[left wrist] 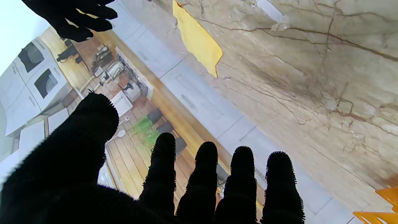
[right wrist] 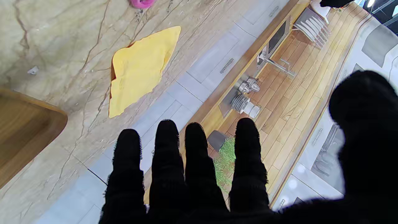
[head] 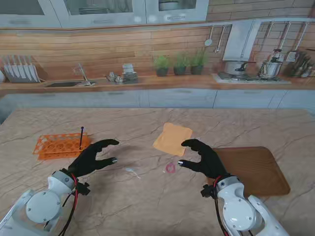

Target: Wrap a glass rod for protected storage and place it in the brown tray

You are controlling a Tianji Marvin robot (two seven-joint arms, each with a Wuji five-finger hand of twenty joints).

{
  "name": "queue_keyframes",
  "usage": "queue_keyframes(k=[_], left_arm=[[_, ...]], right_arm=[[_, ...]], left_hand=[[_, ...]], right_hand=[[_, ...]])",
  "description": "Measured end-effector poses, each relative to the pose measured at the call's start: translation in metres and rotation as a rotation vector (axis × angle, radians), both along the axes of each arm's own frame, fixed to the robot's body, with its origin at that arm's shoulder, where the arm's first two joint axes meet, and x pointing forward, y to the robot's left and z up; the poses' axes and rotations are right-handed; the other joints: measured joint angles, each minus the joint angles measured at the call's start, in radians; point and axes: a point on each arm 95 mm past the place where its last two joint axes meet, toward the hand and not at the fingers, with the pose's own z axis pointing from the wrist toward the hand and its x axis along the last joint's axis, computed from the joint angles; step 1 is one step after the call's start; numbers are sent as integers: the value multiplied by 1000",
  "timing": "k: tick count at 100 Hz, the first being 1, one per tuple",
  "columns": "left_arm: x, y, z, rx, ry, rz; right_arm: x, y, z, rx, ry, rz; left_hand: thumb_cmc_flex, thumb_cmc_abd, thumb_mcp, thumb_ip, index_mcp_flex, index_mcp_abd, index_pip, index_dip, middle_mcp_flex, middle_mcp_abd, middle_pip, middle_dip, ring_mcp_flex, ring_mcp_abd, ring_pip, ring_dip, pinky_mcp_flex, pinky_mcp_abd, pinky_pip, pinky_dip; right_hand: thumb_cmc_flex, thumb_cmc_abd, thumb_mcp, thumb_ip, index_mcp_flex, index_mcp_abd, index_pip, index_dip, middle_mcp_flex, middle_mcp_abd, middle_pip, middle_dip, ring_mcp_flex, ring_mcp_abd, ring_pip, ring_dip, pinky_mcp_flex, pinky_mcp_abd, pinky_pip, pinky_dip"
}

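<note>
Stand view: both hands hover empty, fingers spread, left hand (head: 95, 156) beside the orange rack (head: 60, 145) where the glass rod (head: 81, 137) stands upright. Lift it straight up, then lay it on the yellow cloth (head: 172, 138) beyond, brown tray (head: 256, 169) rightward.

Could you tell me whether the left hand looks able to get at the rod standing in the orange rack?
Probably yes: the left hand is open and empty beside the orange rack, and nothing stands between it and the upright rod.
</note>
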Motion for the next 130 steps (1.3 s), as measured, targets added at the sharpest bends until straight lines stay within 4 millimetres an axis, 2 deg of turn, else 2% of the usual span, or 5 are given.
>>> queue_keyframes(k=[54,72,88,106,130], left_arm=[[-10,2,-4,12,-11,29],[-6,1,-5,19,-14,26],[-2,-1,-5,8,-13,24],[4,-6,-5,-18,1,9],[8,-13,-8,-5,6,20]], right_arm=[[10,0,-3,-11,5,-2],[22,-2,6,-37,-19,-103],[42,2,14,-145,-85,-146],[61,9,18,-192,-61,-109],[76,23,8,-266,-45,-62]], left_hand=[[0,0,0,0,14,0,0,0,10,0,0,0,13,0,6,2,8,0,-1,10],[0,0,0,0,17,0,0,0,17,0,0,0,13,0,8,12,8,1,-1,13],[0,0,1,0,18,0,0,0,18,0,0,0,14,0,19,12,9,1,-1,15],[1,0,13,0,18,0,0,0,18,0,0,0,29,0,32,15,11,1,0,25],[1,0,35,0,20,0,0,1,29,0,11,10,61,0,82,49,29,1,90,56]], right_hand=[[22,0,-1,0,39,6,11,0,25,27,42,11,45,14,64,26,20,1,12,13],[106,0,-2,15,90,44,34,2,89,63,128,49,94,52,204,88,57,14,89,14],[173,-1,1,22,208,65,60,1,186,87,219,77,180,74,357,131,103,39,259,14],[180,-65,229,18,254,73,65,1,212,89,236,88,186,82,414,141,104,40,414,-45],[177,-64,260,17,274,73,66,1,234,90,259,89,186,83,448,153,104,40,450,-55]])
